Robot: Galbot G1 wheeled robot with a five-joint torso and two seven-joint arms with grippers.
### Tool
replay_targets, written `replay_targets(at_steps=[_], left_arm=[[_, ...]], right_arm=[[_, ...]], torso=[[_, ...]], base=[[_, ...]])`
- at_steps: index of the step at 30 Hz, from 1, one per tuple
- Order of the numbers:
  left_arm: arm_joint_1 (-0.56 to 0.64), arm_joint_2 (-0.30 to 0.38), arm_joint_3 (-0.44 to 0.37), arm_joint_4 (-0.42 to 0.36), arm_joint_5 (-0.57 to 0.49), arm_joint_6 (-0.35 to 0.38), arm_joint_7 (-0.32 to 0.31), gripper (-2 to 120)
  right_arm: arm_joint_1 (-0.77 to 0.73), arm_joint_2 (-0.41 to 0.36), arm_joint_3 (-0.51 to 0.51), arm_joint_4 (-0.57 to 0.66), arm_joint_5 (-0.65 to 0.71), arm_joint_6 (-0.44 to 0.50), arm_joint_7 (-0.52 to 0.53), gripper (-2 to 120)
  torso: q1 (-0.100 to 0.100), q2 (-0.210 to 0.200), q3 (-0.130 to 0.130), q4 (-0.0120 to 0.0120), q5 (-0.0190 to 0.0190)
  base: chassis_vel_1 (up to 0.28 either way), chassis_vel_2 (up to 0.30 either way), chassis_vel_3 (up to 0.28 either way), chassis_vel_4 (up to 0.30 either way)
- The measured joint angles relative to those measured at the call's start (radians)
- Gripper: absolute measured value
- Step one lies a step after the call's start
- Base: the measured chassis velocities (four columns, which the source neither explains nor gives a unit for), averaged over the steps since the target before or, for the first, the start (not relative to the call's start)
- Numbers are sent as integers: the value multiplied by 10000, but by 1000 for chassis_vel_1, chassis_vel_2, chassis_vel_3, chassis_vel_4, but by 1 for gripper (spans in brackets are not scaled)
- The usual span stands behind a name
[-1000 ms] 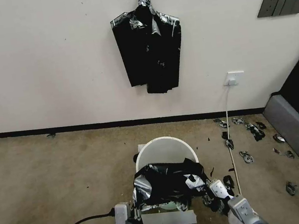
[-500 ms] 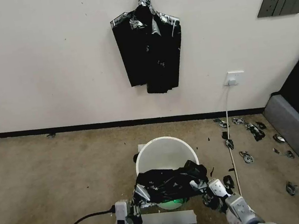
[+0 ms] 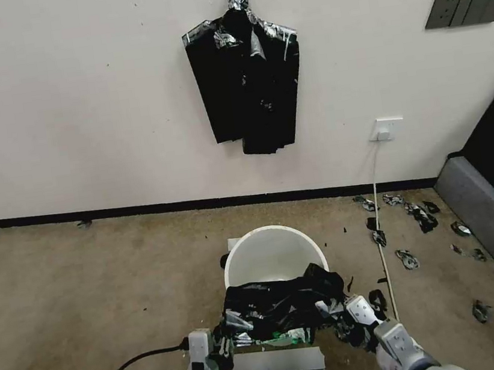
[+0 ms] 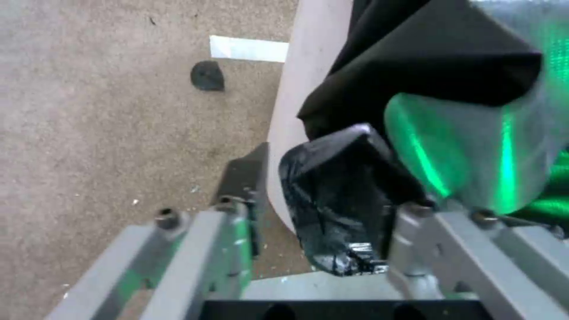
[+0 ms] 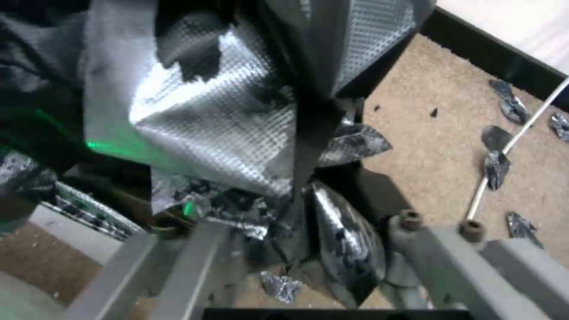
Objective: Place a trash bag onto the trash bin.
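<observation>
In the head view, the cream-white trash bin (image 3: 273, 253) is seen on the carpet near the wall, its far inner wall bare; the trash bag (image 3: 281, 309), black and crinkled with silvery glints, is draped in a bunched band across the bin's near rim; its left end is met by the left gripper (image 3: 220, 349) and its right end by the right gripper (image 3: 345, 322); a bundle of black bags (image 3: 246, 76) is hung on the wall above.

In the left wrist view, the left gripper (image 4: 323, 222) is spread, a glossy fold of the bag (image 4: 338, 195) hanging between the fingers beside the bin's outer wall (image 4: 308, 89).

In the right wrist view, the right gripper (image 5: 302, 240) is likewise parted, crumpled bag film (image 5: 213, 120) lying between; whether the film is pinched cannot be told.
</observation>
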Motion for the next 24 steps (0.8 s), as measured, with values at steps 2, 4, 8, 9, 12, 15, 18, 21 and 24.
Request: replay_targets(at_steps=[2,4,8,9,12,15,18,21,24], left_arm=[[40,49,-47,-64,16,6,47,43],[136,137,-129,-208,33,17,143,52],[468,372,-470,-555,66,110,698,67],[617,462,-704,-681,93,158,1013,72],[913,607,-1141,-886,111,184,1519,82],[1221,698,-1533,-1071,112,140,1976,92],[1465,763,-1816,-1204,117,41,2328,98],[1694,837,-2124,-1284,206,-165,2892,100],[1712,861,-2259,-1268,324,-320,3241,100]], right_arm=[[-37,-45,19,96,3,-104,-45,46],[-122,-147,92,281,9,-261,-205,53],[-249,-297,222,631,20,-506,-406,68],[-280,-338,275,744,19,-639,-455,73],[-352,-415,340,941,11,-861,-558,84],[-445,-499,371,1099,0,-995,-693,93],[-538,-578,384,1263,-46,-1070,-821,99],[-594,-631,389,1504,-68,-1141,-881,100],[-618,-633,399,1611,-80,-1152,-884,100]], torso=[[-1,1,0,0,0],[0,0,0,0,-1],[0,0,0,0,0],[0,0,0,0,-2],[0,1,0,0,-1],[0,0,0,0,-1],[0,1,0,0,-1],[0,1,0,1,-1],[-1,0,0,0,-1]], base=[[0,0,0,0],[0,0,0,0],[0,0,0,0],[0,0,0,0],[0,0,0,0],[0,0,0,0],[0,0,0,0],[0,0,0,0],[0,0,0,0]])
